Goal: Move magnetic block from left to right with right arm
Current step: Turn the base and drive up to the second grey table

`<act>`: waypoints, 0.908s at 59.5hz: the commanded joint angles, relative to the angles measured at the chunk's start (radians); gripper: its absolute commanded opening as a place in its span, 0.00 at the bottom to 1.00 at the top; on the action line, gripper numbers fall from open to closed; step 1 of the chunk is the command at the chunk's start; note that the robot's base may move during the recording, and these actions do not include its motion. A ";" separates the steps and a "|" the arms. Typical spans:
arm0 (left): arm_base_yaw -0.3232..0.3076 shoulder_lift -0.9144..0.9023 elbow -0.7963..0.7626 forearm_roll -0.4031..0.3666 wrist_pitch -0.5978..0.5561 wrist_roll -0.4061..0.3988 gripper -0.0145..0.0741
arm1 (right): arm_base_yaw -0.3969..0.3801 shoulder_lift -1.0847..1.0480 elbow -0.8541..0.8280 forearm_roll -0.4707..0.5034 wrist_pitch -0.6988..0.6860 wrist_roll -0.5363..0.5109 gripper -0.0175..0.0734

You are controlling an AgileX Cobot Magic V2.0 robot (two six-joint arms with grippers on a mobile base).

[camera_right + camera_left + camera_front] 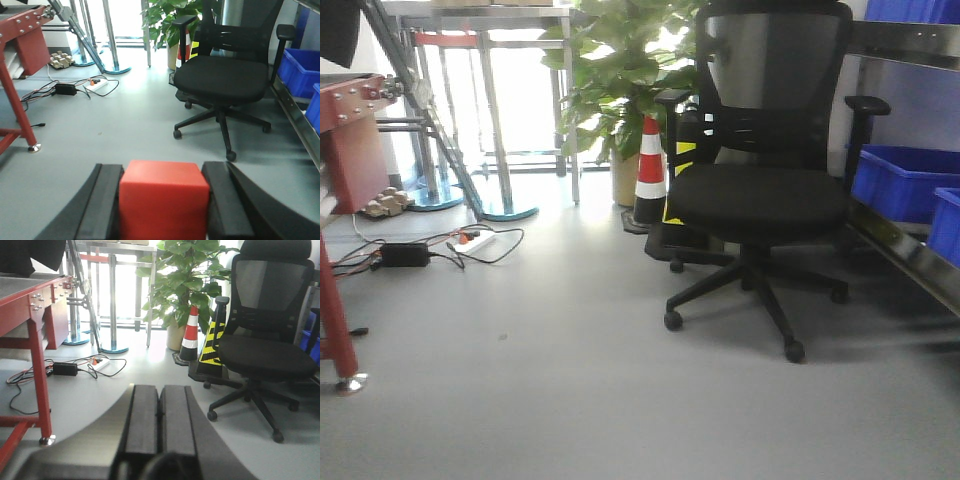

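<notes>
The magnetic block (163,202), a plain red cube, fills the bottom middle of the right wrist view. My right gripper (162,172) is shut on it, one black finger (106,205) against each side face, and it is held up off the grey floor. In the left wrist view my left gripper (159,388) is shut with nothing in it, its two black pads (144,415) pressed together and pointing out over the floor. Neither gripper nor the block appears in the front view.
A black office chair (760,190) stands right of centre. Behind it are an orange-white cone (650,170) and a potted plant (620,80). A red-framed bench (30,315) stands at the left, cables and a power strip (470,240) lie on the floor, and blue bins (905,180) sit on shelving at the right.
</notes>
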 commanded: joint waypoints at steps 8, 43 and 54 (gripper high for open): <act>0.000 -0.014 0.008 0.000 -0.089 -0.004 0.03 | -0.006 0.018 -0.024 -0.022 -0.085 -0.006 0.43; 0.000 -0.014 0.008 0.000 -0.089 -0.004 0.03 | -0.006 0.018 -0.024 -0.023 -0.088 -0.006 0.43; 0.000 -0.010 0.008 0.000 -0.089 -0.004 0.03 | -0.006 0.018 -0.024 -0.023 -0.088 -0.006 0.43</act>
